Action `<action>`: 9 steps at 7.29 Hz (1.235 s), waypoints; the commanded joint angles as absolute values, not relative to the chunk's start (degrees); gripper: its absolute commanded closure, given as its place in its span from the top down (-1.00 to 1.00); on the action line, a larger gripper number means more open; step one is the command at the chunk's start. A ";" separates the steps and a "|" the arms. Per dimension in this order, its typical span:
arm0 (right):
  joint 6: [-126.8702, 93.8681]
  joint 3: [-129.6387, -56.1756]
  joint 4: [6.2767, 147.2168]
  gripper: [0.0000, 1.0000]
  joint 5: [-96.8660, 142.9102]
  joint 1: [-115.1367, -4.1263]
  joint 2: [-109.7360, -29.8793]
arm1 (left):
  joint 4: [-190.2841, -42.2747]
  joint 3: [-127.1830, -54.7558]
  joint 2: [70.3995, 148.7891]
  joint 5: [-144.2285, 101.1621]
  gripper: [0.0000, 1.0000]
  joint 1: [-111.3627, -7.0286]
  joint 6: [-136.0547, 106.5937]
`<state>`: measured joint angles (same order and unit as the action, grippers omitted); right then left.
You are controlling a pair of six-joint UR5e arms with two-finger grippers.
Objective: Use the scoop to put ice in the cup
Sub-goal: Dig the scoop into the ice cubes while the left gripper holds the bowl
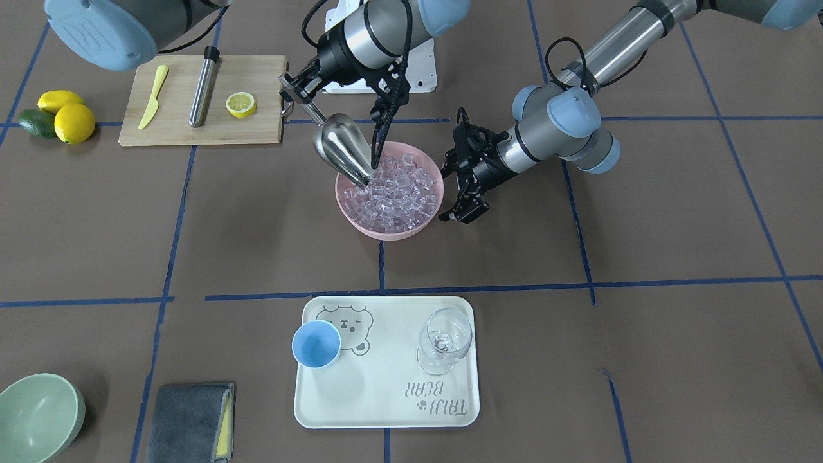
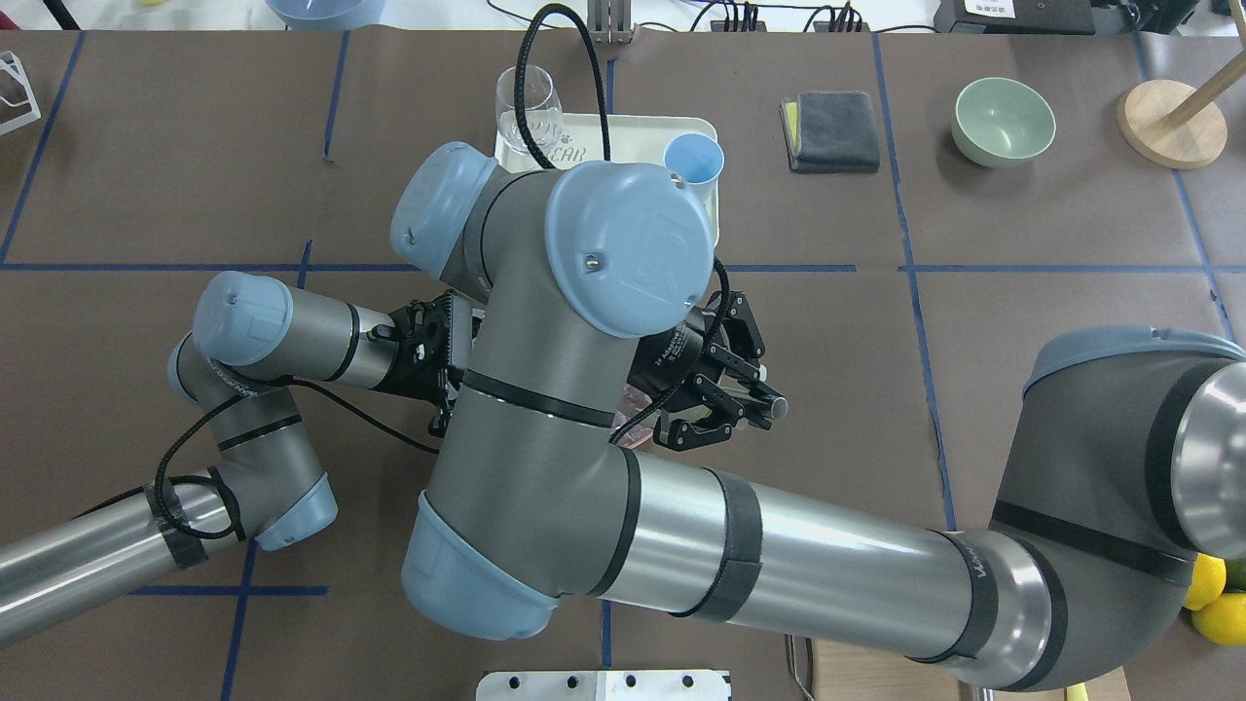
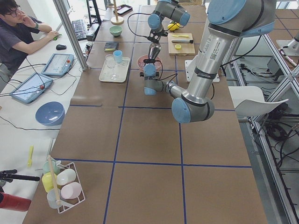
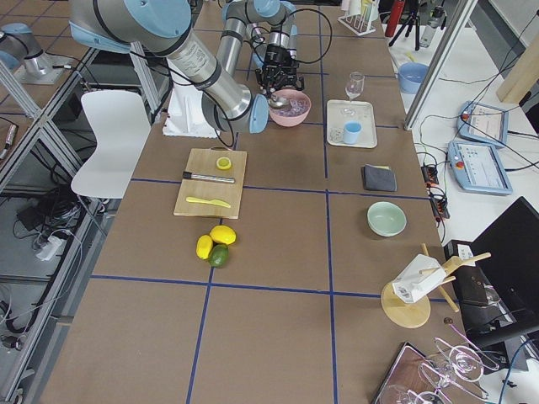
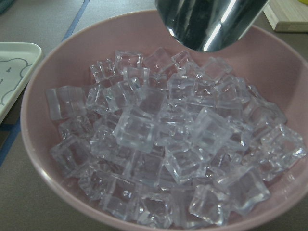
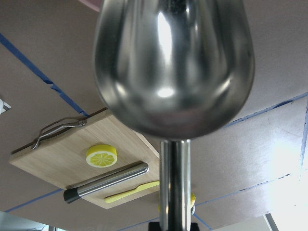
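The ice [image 1: 398,193] is a heap of clear cubes filling a pink bowl [image 1: 386,233] at the table's middle, seen close up in the left wrist view [image 5: 163,144]. My right gripper [image 1: 292,95] is shut on the thin handle of the steel scoop [image 1: 341,151]. The scoop tilts down with its tip above the cubes at the bowl's edge. Its trough fills the right wrist view [image 6: 173,67]. My left gripper [image 1: 461,217] hangs open just beside the bowl's rim, holding nothing. The light-blue cup [image 1: 316,344] stands upright on the white tray [image 1: 386,405], apart from both arms.
A clear wine glass [image 1: 443,337] shares the tray. A wooden cutting board [image 1: 257,128] holds a yellow knife [image 1: 153,96], a steel cylinder [image 1: 203,87] and a lemon slice [image 1: 241,104]. Lemons [image 1: 72,121], a green bowl [image 1: 38,417] and a grey cloth [image 1: 189,421] lie at the edges.
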<state>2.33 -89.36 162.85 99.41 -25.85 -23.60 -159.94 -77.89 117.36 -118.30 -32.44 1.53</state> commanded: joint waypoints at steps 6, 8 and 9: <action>1.32 -86.40 156.37 -1.00 99.32 -24.87 -26.27 | -160.14 -77.96 117.33 -118.30 1.00 -32.43 1.49; 0.97 -86.31 152.44 -1.00 99.32 -24.87 -27.15 | -160.14 -77.96 117.42 -118.30 1.00 -32.52 1.49; 0.01 -86.40 149.53 -1.00 99.23 -24.87 -28.46 | -160.14 -77.96 117.42 -118.30 1.00 -32.43 1.49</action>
<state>0.85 -86.37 153.04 99.30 -24.87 -27.12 -160.14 -77.96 117.41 -118.30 -32.49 1.49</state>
